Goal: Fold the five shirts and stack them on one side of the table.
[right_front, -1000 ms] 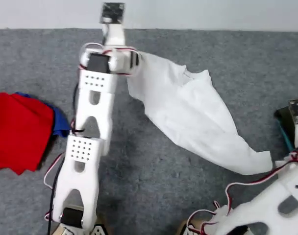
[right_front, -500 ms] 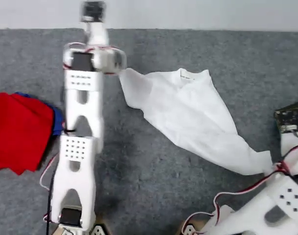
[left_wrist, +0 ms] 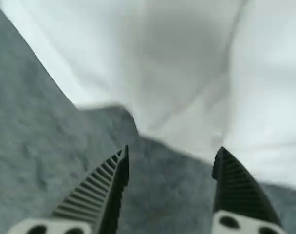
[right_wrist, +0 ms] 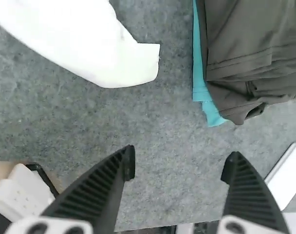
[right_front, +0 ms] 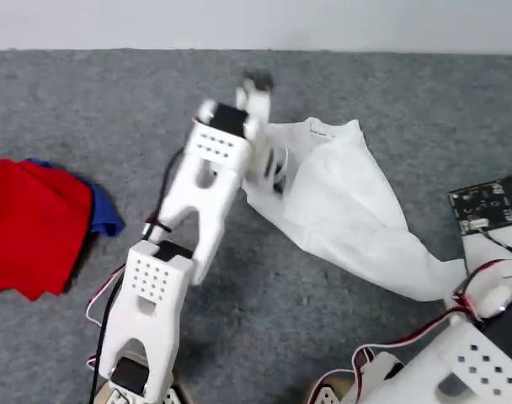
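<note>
A crumpled white shirt [right_front: 349, 210] lies spread across the middle and right of the grey carpet. My left gripper [right_front: 271, 168] hovers at the shirt's left edge, and in the left wrist view the gripper [left_wrist: 170, 161] is open over bare carpet, with white cloth [left_wrist: 187, 63] just beyond its tips. My right gripper [right_wrist: 179, 163] is open above the carpet near the shirt's near-right corner [right_wrist: 109, 53]. A folded dark olive shirt [right_wrist: 250, 44] rests on a teal one [right_wrist: 201, 83] beside it. A red shirt [right_front: 33, 227] lies on a blue one [right_front: 104, 215] at the left.
The right arm's wrist board [right_front: 483, 206] sits at the right edge, over the dark stack. Bare carpet [right_front: 264, 320] lies between the two arms. A pale wall [right_front: 256, 21] borders the far side.
The left arm swung from the shirt's far-left corner rightward and nearer, onto the shirt's left edge. That corner of the shirt dropped and now lies flatter. The right arm shifted slightly.
</note>
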Tool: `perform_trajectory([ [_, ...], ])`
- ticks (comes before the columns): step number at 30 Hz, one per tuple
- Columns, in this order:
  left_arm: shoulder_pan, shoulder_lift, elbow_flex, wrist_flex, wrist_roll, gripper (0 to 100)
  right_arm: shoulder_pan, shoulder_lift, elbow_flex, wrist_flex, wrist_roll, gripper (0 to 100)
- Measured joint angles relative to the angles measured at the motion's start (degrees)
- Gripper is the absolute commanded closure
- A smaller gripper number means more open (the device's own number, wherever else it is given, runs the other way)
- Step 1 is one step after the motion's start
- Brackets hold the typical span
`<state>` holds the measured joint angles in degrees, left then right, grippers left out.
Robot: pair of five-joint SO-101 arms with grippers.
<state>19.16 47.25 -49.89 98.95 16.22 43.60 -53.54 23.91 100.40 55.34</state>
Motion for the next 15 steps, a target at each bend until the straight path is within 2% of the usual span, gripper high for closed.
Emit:
perform_trajectory([
  [3, 0.88, 0.00, 9.05, -1.23, 0.18, 73, 0.00, -0.18, 0.00, 0.00, 1.49, 70.3],
  [6, 0.88, 0.26, 9.93, -3.60, 2.81, 73, 0.00, -0.18, 0.00, 0.00, 2.02, 70.3],
  [11, 3.60, 3.16, 4.66, -4.13, 4.57, 73, 0.00, -0.18, 0.18, 0.00, 2.02, 70.3],
  [15, 9.67, 5.36, -4.31, -1.58, 4.57, 73, 0.00, -0.26, 2.46, 0.00, 2.02, 70.3],
])
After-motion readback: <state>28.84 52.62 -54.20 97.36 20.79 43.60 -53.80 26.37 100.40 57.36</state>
